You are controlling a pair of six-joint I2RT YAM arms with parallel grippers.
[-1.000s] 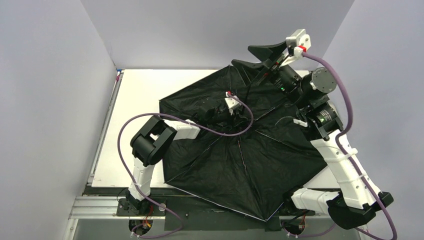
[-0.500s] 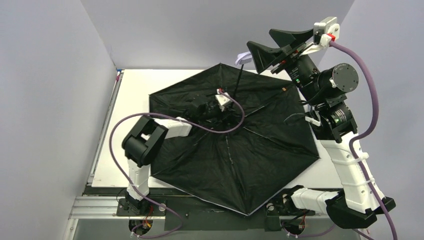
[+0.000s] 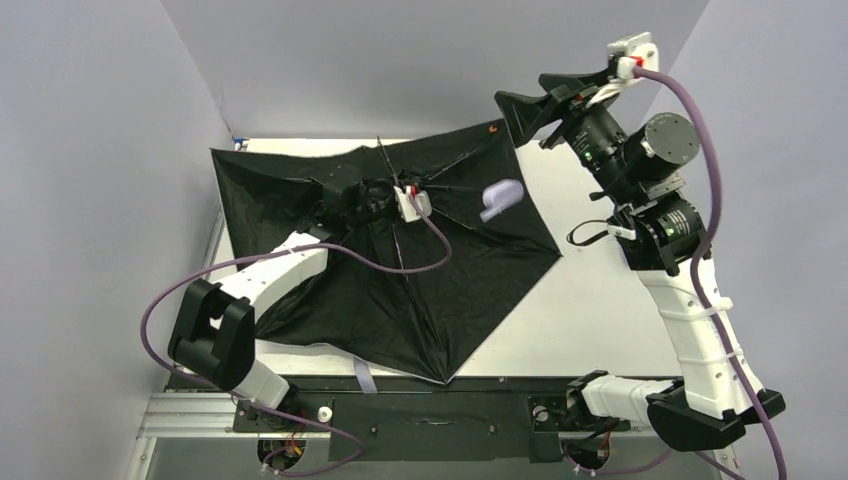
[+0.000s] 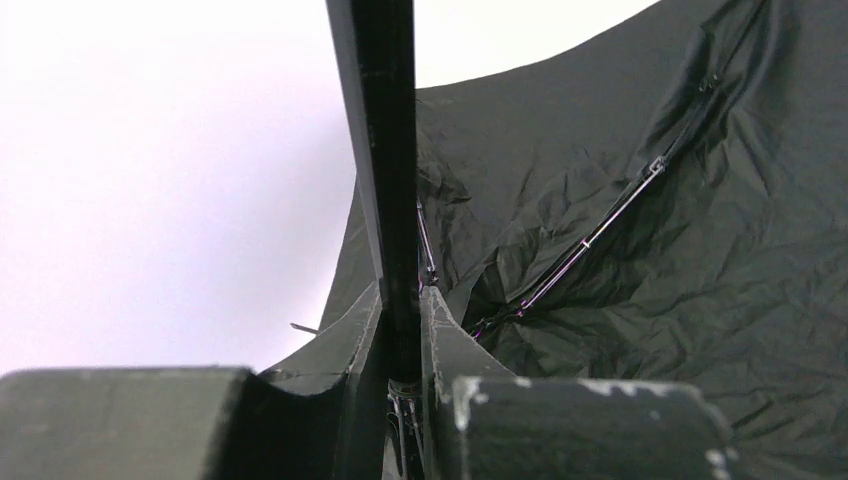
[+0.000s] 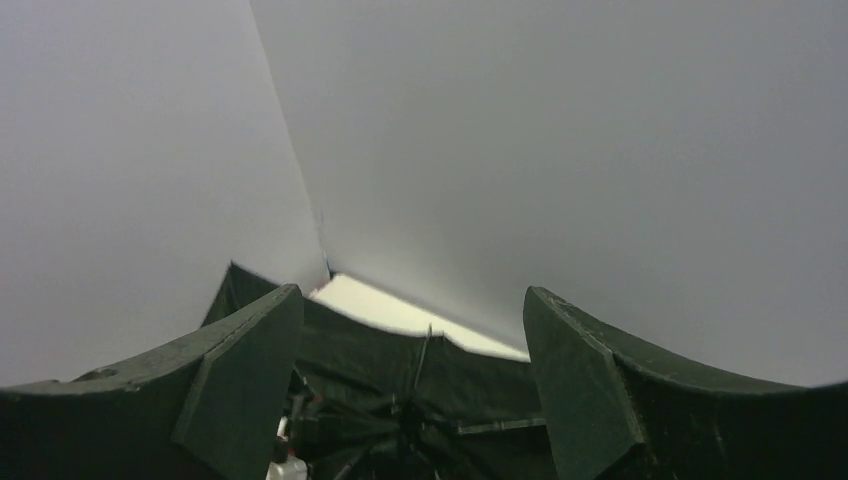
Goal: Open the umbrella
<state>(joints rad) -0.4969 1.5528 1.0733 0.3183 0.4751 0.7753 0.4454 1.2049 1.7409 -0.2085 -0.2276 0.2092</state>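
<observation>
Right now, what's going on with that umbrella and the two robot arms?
The umbrella rests spread open on the table, black lining up. The left jaws are shut on its thin shaft. The right jaws stand open and empty, raised above the far right corner, clear of the lavender handle.

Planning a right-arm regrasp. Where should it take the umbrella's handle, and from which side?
Probably best to grip the lavender handle across its short body, coming from above and the right. It sits free at the end of the shaft over the open umbrella, and the left gripper, shut on the shaft, blocks the hub side. The right gripper hangs open there.
</observation>
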